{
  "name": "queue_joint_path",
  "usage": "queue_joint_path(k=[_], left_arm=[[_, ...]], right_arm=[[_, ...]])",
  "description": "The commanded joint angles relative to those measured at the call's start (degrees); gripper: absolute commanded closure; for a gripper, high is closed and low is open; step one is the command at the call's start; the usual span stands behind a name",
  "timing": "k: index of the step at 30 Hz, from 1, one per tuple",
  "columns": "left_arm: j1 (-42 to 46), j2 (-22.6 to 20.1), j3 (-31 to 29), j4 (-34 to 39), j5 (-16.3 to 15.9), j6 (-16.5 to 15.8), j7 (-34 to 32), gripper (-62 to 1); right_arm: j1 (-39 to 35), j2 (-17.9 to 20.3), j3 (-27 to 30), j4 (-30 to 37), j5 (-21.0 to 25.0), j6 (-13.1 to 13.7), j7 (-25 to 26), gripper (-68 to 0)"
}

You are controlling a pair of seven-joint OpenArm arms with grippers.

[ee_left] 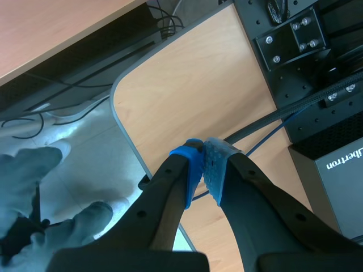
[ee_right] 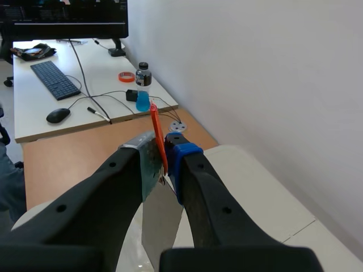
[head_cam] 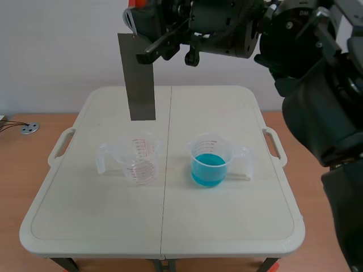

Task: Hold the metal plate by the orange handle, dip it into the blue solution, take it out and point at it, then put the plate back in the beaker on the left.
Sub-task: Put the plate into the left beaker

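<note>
Background: a plain white wall (head_cam: 57, 45) behind a cream folding plastic tabletop (head_cam: 227, 221), matt, with moulded side handles.
Right pincer (ee_right: 165, 161): raised high over the tabletop and clamped on the thin orange handle (ee_right: 156, 133), which stands up between its pads.
Plate: the flat grey metal plate (head_cam: 136, 79) hangs straight down from this pincer, with its long axis vertical and its broad face toward the robot. It is a dull, rigid strip with square corners.
Left beaker: the empty clear plastic beaker (head_cam: 136, 161), with red scale marks, a spout and a side handle, sits well below the pincer, nearly under the plate's lower edge.
Right beaker: a second clear plastic beaker (head_cam: 227, 148) holds the blue solution (head_cam: 209, 161). It is below the pincer and off to the robot's right, apart from the plate.
Key relation: the plate seems lined up over the empty beaker, not the blue one. A dip would need a sideways shift first, then a lowering along the plate's long axis.
Left pincer (ee_left: 203, 170): closed on nothing, with its pads meeting. It is away from the tabletop and looks down on a wooden desk (ee_left: 187, 102), so the right arm is the nearer one.
Risk: the handle is thin, so the plate may swing.
</note>
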Motion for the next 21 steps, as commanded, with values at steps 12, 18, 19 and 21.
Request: queue_joint_path(k=[12, 18, 19, 21], left_arm=[[-0.04, -0.17, 0.11, 0.28, -0.2, 0.0, -0.33, -1.8], [-0.02, -0.17, 0.11, 0.28, -0.2, 0.04, -0.31, -1.8], [-0.02, -0.17, 0.11, 0.28, -0.2, 0.04, -0.31, -1.8], [-0.02, -0.17, 0.11, 0.28, -0.2, 0.04, -0.31, -1.8]], right_arm=[[4.48, -5.2, -0.79, -8.98, -1.84, 0.44, 0.9, -1.5], [4.46, -6.71, -0.81, -10.97, -4.44, 0.44, 0.96, -1.5], [4.46, -6.78, -0.83, -11.21, -4.46, 0.44, 0.96, -1.5], [4.46, -6.78, -0.85, -11.69, -4.44, 0.44, 1.44, -1.5]])
